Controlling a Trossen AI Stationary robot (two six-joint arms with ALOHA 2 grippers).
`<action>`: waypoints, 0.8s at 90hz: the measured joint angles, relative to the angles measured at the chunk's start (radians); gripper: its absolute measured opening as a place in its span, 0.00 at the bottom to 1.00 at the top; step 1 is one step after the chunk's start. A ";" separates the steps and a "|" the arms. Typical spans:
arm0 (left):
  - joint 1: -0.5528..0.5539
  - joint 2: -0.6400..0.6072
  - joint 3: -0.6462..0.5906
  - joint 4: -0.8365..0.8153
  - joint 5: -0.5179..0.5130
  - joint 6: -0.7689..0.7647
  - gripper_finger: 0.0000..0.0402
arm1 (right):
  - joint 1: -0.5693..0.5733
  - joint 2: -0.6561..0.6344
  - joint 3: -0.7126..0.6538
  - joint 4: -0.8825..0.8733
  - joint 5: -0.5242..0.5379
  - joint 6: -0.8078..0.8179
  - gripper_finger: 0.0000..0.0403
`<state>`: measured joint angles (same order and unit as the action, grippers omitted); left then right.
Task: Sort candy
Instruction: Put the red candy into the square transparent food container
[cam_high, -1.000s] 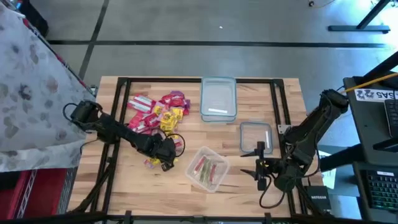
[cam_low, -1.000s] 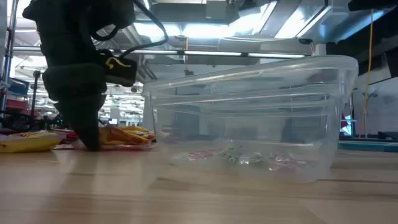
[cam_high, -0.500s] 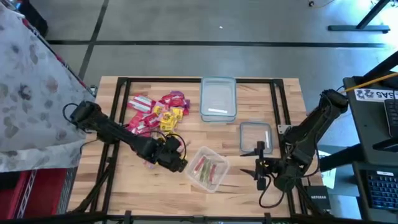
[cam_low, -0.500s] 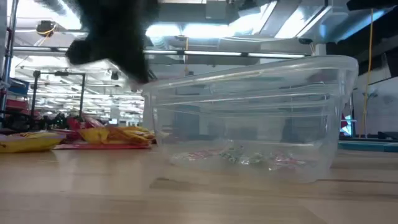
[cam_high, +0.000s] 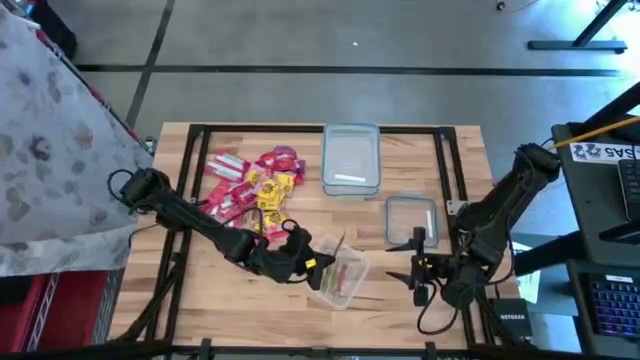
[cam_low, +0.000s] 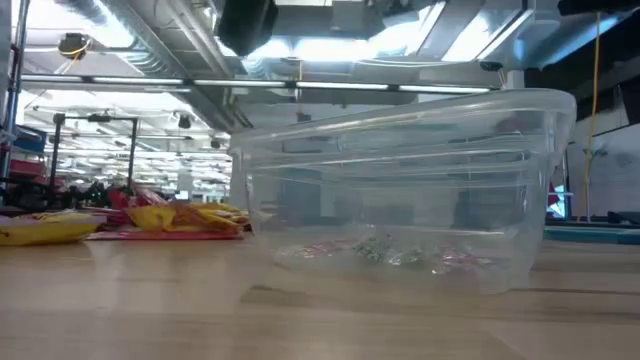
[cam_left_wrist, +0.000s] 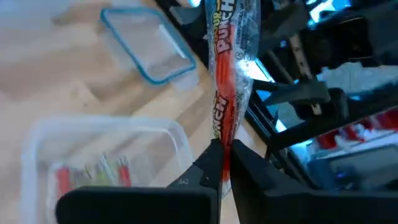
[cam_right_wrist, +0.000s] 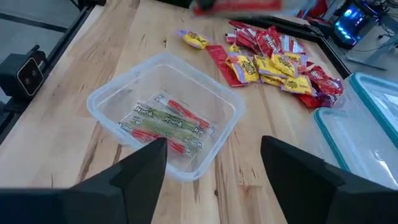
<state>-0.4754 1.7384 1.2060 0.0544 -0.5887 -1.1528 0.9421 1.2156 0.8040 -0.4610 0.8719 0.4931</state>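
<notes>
Wooden table (cam_high: 400, 290), workshop beyond. Left gripper (cam_left_wrist: 225, 163) clamped on long red candy packet (cam_left_wrist: 231, 74), held over near rim of clear tub (cam_high: 335, 272); packet's long axis runs onward from fingertips. Loose candy pile (cam_high: 250, 180) behind. Right gripper (cam_right_wrist: 214, 158) spread, idle beside tub.

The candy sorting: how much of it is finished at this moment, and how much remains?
Done: a few red and green candy sticks lie in the clear plastic tub. In hand: the left gripper, beside the tub's rim, is shut on a long red packet. Left: the pile of red, yellow and purple wrapped sweets on the wooden table. The right gripper waits open by the tub.
</notes>
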 joint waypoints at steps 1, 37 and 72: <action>-0.001 0.005 0.000 -0.003 0.002 -0.006 0.01 | 0.000 0.000 0.000 0.000 0.000 0.000 0.62; -0.010 0.054 -0.001 -0.149 0.045 -0.176 0.11 | 0.000 0.000 0.000 -0.003 0.000 0.000 0.62; -0.009 0.039 -0.001 -0.169 0.094 -0.121 0.25 | 0.000 0.000 0.000 -0.002 0.000 0.002 0.62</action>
<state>-0.4847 1.7774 1.2053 -0.1142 -0.4949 -1.2741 0.9421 1.2156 0.8040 -0.4629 0.8715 0.4947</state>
